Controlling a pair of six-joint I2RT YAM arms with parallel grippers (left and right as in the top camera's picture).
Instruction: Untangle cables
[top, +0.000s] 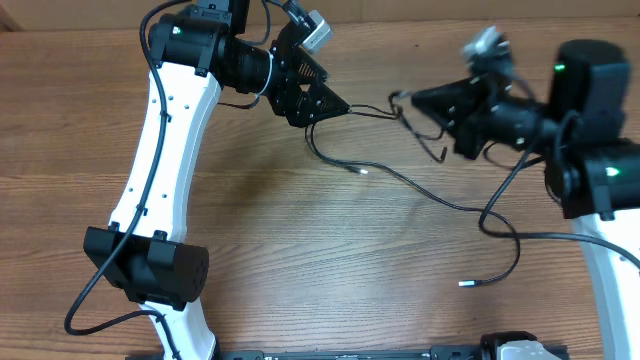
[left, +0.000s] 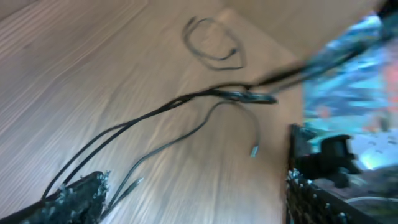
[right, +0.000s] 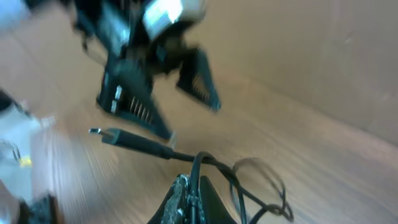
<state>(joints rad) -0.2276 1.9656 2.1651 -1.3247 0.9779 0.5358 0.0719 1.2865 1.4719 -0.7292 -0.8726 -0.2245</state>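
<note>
**A:** Overhead view first. Where do the thin black cables (top: 375, 112) with the small silver-tipped plugs lie on the brown wood-grain table (top: 300, 250)?

**B:** Take the right gripper (top: 418, 98) as the mark. A short stretch runs straight from its tip to the left gripper (top: 338, 107), which sits just beside it. The rest trails off loose: one plug (top: 363, 170) lies near the right gripper, on the side toward the arm bases. A second plug (top: 462, 284) lies well away, further toward that edge.

**A:** And the hands?

**B:** The right wrist view shows the right gripper pinched tight on the cables, with a cord rising out between its closed fingers. The left gripper stands wide. In its own camera the two fingers sit at opposite corners of the picture, and the strands run past one of them. I cannot tell whether it touches them, but it clamps nothing.

**A:** So which step is this?

**B:** I'd judge it a re-grip. The right gripper anchors the bundle and the left gripper is free to choose a strand. A small knot and a loop (right: 264, 180) sit close to the right gripper, so the tangle isn't out yet.

**A:** What does the next move need?

**B:** Probably closing the left gripper on a single strand by that knot, then drawing it away from the right gripper. It should go gently, because a hard pull could tighten the knot.
</note>
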